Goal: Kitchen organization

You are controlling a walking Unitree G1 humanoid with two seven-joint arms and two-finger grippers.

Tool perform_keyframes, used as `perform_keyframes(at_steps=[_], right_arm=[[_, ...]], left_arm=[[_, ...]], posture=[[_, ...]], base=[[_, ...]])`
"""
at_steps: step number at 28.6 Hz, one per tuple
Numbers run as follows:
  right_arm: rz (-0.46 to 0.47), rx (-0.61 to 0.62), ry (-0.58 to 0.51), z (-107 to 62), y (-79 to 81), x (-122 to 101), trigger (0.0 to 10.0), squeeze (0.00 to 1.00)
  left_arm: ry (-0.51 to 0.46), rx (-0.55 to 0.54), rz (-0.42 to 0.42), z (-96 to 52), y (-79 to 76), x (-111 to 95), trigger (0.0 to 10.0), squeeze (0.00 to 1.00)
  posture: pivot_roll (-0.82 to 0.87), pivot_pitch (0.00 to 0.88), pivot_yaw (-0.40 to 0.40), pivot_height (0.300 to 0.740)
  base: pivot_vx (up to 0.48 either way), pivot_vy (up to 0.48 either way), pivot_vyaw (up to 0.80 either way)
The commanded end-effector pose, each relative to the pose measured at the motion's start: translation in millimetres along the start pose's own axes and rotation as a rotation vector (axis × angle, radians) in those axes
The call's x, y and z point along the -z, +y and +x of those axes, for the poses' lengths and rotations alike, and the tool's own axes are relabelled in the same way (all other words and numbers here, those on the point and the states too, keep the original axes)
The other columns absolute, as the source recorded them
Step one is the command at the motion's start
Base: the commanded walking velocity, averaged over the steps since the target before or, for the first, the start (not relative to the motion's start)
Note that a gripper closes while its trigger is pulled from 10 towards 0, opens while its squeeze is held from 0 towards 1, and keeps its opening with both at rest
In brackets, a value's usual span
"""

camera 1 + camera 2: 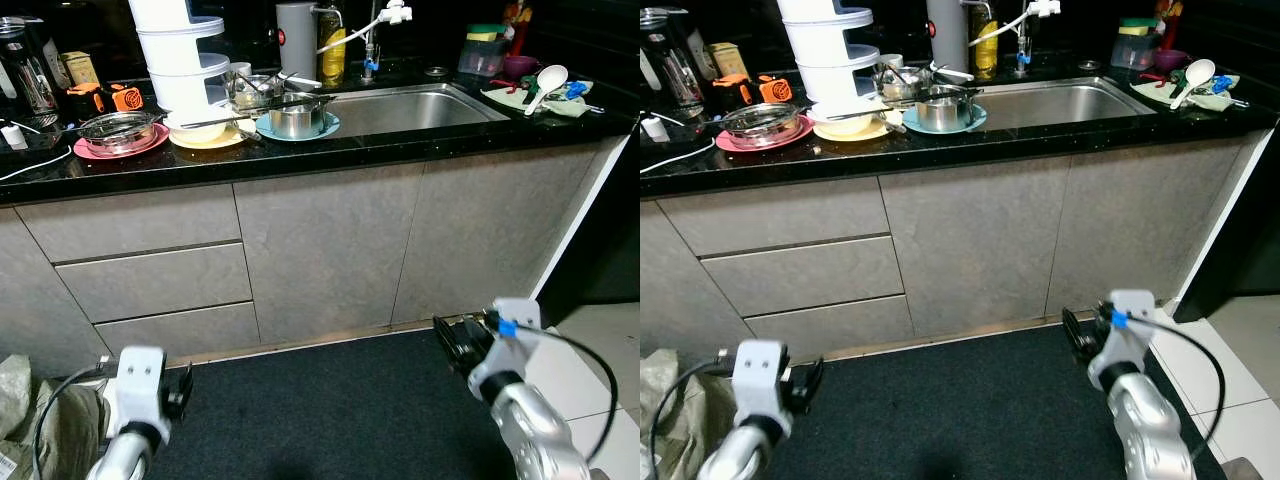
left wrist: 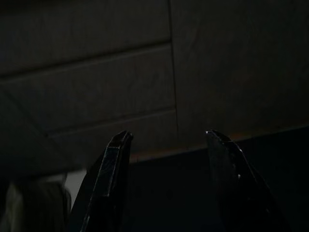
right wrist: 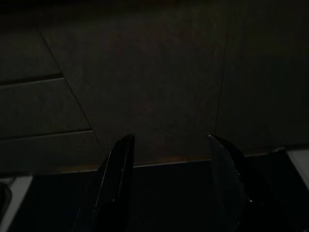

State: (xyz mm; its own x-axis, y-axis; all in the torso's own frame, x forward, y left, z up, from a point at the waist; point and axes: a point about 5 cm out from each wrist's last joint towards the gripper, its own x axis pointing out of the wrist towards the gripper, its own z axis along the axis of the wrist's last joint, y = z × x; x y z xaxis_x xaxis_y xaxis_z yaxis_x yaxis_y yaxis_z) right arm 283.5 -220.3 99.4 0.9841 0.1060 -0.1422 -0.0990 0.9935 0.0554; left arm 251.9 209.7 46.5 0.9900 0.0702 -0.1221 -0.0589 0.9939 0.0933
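No text, label or number is legible on anything here.

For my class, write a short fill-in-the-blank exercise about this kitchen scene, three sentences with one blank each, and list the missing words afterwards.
1. The small steel pot beside the sink stands on a plate whose colour is ____.
2. The glass bowl rests on a ____ plate.
3. Both the left gripper and the right gripper hang low before the cabinets with their fingers ____.

Missing words: blue; pink; open
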Motion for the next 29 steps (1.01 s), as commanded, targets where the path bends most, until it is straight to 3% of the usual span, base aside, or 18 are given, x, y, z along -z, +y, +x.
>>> perform_keyframes(at_steps=[1,2,3,4,5,7,8,16,20,21,24,29], right_arm=[[-0.059,-0.015,0.044,1.3,4.1,2.7,10.0,0.0],[-0.059,-0.015,0.044,1.3,4.1,2.7,10.0,0.0],[-0.049,-0.044,0.027,0.5,8.1,1.5,10.0,0.11],[-0.049,-0.044,0.027,0.5,8.1,1.5,10.0,0.11],[-0.043,-0.09,0.005,-1.5,15.8,-0.2,10.0,1.0],[-0.043,-0.09,0.005,-1.5,15.8,-0.2,10.0,1.0],[-0.041,-0.098,-0.002,-2.0,18.7,-1.5,10.0,1.0],[-0.041,-0.109,-0.032,-2.0,24.8,-10.6,10.0,1.0],[0.006,-0.121,-0.071,1.3,30.6,-22.6,10.0,1.0],[0.027,-0.144,-0.083,1.4,33.7,-25.6,10.0,0.0],[-0.037,-0.215,-0.079,-0.4,41.7,-27.2,10.0,0.0],[-0.034,-0.229,-0.085,0.6,45.7,-27.8,10.0,0.0]], left_arm=[[-0.016,0.022,0.051,3.8,-9.7,-7.1,10.0,0.0],[-0.016,0.022,0.051,3.8,-9.7,-7.1,10.0,0.0],[-0.038,0.05,0.067,4.9,-15.4,-11.6,10.0,0.0],[-0.038,0.05,0.067,4.9,-15.4,-11.6,10.0,0.0],[-0.075,0.109,0.067,3.8,-24.0,-17.3,10.0,0.44],[-0.075,0.109,0.067,3.8,-24.0,-17.3,10.0,0.44],[-0.081,0.124,0.069,2.8,-25.9,-18.6,10.0,1.0],[-0.107,0.106,0.081,2.4,-19.2,-26.5,10.0,1.0],[-0.098,0.044,0.114,7.1,-2.3,-34.8,10.0,1.0],[-0.088,0.043,0.121,8.0,-0.8,-35.6,10.0,0.0],[-0.084,0.024,0.111,7.9,-1.5,-38.0,10.0,0.0],[-0.089,0.018,0.073,10.3,-7.4,-42.4,10.0,0.0]], posture=[[-0.09,0.0,0.01,0.74],[-0.09,0.0,0.01,0.74],[-0.09,0.0,0.01,0.74],[-0.09,0.0,0.01,0.74],[-0.09,0.0,0.014,0.74],[-0.09,0.0,0.014,0.74],[-0.1,0.0,0.016,0.74],[-0.09,0.0,0.016,0.74],[-0.08,0.0,0.016,0.74],[-0.08,0.0,0.016,0.74],[-0.08,0.0,0.016,0.74],[-0.07,0.0,0.007,0.74]], base=[[0.0,0.0,0.0],[0.0,0.0,0.0],[0.0,0.0,0.0],[0.0,0.0,0.0],[0.0,0.0,0.0],[0.0,0.0,0.0],[0.0,0.0,0.0],[0.0,0.0,0.0],[0.0,0.0,0.0],[0.0,0.0,0.0],[0.0,0.0,0.41],[0.0,0.0,0.8]])
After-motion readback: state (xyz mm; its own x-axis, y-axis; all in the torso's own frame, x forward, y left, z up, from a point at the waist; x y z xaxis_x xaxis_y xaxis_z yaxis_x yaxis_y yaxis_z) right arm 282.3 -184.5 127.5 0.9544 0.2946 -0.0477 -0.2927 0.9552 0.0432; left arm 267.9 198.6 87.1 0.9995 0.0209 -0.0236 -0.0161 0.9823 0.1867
